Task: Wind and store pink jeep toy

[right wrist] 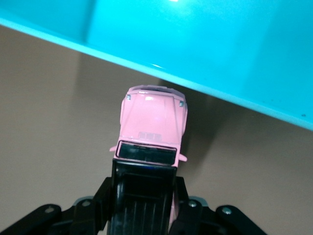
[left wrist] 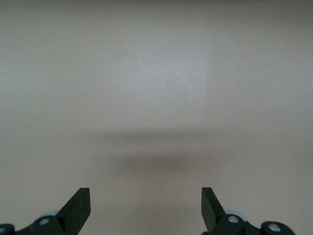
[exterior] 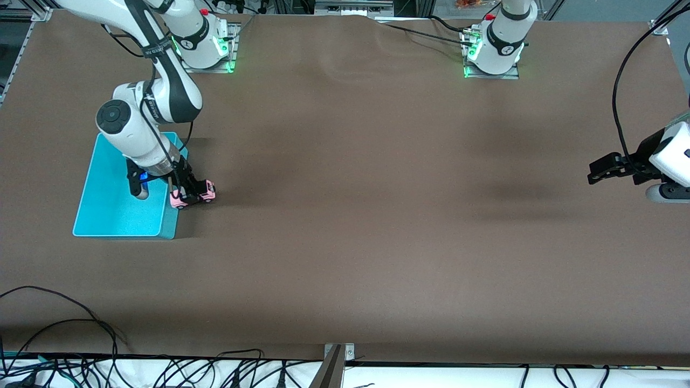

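My right gripper [exterior: 190, 195] is closed tight on the small boxy pink jeep toy with a black roof and dark wheels [exterior: 194, 195]. My two black fingers [right wrist: 188, 213] squeeze the back part of the little car from both sides. In my right wrist view the pink jeep toy [right wrist: 152, 122] points its nose at the shiny wall of the cyan plastic bin [right wrist: 205, 44]. The nose is very close to that wall, but I cannot tell if it touches.

From the front view, the jeep is just beside the rim of the cyan bin [exterior: 91, 213], at the bin's edge that faces the middle of the table. It is not inside the bin. Its wheels hang well above the cloth. The bin sits on the brown cloth-covered table [exterior: 350, 215] at my right arm's end.

My left gripper [exterior: 606, 170] waits up in the air over the bare brown table at my left arm's end, well apart from the jeep. Its two dark fingers [left wrist: 78, 205] stand wide apart with nothing between them.
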`<action>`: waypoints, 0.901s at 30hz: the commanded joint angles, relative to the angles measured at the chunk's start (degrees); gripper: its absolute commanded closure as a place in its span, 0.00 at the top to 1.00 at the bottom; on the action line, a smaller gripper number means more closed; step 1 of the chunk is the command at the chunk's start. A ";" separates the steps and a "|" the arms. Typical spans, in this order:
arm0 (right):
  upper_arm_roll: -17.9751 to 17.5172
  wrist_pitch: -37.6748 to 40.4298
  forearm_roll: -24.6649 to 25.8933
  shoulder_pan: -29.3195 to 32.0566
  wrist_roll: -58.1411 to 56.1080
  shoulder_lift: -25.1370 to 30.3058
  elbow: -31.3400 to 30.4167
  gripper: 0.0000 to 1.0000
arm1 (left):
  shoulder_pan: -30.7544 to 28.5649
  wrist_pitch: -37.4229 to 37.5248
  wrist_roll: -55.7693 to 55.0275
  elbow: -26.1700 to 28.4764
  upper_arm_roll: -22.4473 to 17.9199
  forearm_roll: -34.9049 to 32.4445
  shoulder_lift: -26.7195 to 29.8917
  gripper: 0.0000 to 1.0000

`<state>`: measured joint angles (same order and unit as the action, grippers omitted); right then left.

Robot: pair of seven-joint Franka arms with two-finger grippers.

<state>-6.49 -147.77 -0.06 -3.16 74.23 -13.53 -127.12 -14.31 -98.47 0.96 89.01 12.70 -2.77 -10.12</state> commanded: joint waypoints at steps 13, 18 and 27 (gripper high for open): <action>6.57 19.35 2.35 1.23 -30.70 1.75 9.52 0.00 | -0.10 0.38 0.71 0.64 0.05 0.84 0.71 1.00; 11.05 22.52 2.43 1.66 -41.95 2.90 9.44 0.00 | -0.10 0.38 0.71 0.64 0.05 0.84 0.71 1.00; 16.68 22.79 3.66 3.42 -57.26 3.07 5.49 0.00 | -0.10 0.38 0.62 0.64 0.05 0.84 0.71 1.00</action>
<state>7.97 -125.04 1.50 0.00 23.23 -11.66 -118.57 -14.31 -98.46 0.96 89.01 12.70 -2.77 -10.12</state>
